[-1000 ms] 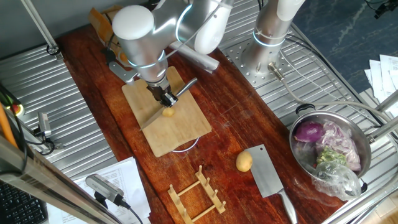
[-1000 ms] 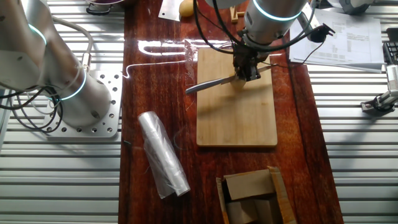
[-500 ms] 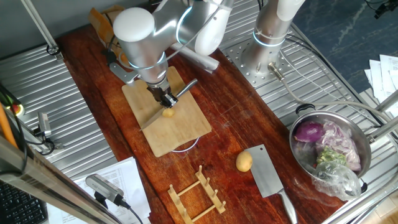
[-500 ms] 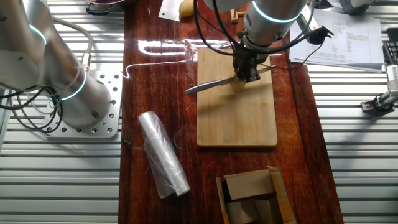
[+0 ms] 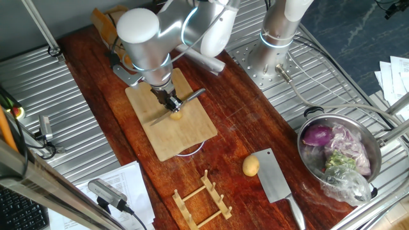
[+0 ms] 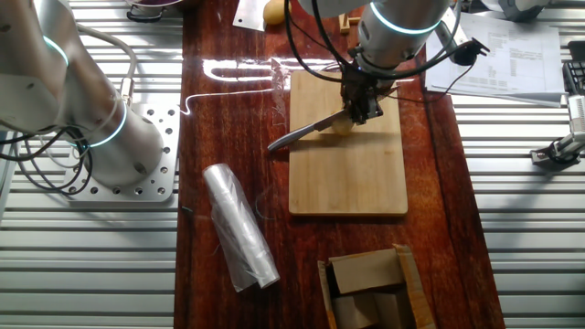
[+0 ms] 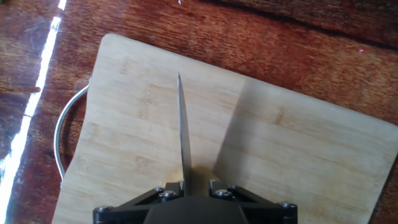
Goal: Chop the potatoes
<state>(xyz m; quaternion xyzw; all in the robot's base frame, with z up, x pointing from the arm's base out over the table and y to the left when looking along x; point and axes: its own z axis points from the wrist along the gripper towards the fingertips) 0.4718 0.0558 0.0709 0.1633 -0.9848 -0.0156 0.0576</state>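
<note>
The tool (image 5: 169, 101) is loosening its grip on a knife (image 6: 306, 128), its blade slanting across a potato (image 5: 174, 115) on the cutting board (image 6: 347, 169). Another potato (image 5: 250, 166) is sitting beside a cleaver (image 5: 276, 181) on the wooden surface (image 5: 236, 128).

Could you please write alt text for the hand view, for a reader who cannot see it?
A knife blade held edge-on in the gripper points away over a bamboo cutting board on a dark wooden table. A potato is partly visible here.

Hand view: potato partly hidden; pincer (image 7: 186, 190) cut off by bottom edge.
</note>
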